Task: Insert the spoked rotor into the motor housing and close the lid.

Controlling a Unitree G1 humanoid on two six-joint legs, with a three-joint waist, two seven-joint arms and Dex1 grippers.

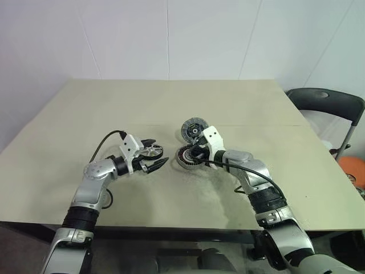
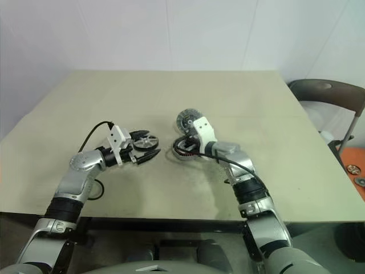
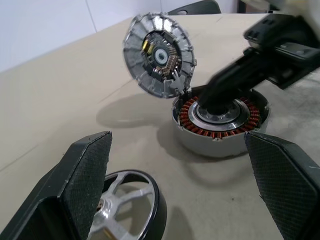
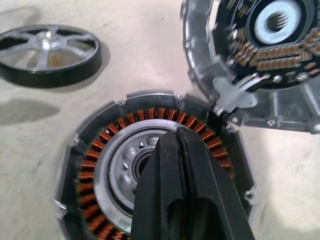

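The motor housing [image 4: 95,165], a round puck with copper windings and a silver hub, lies mid-table. Its hinged lid [image 3: 159,54] stands open on the far side, inner face showing. My right gripper [image 4: 175,137] is shut, and its tips point down onto the housing's centre hub. The spoked rotor [image 1: 151,152], a silver wheel with a dark rim, lies flat on the table just left of the housing. My left gripper [image 1: 155,158] is open with its fingers on either side of the rotor, not closed on it; one finger [image 3: 85,185] stands close beside the rim.
The beige table [image 1: 171,103] runs wide behind and to the left of the parts. A dark folding chair [image 1: 325,100] stands off the table's right edge, with an orange object [image 1: 353,168] below it. A black cable [image 1: 105,140] loops from my left wrist.
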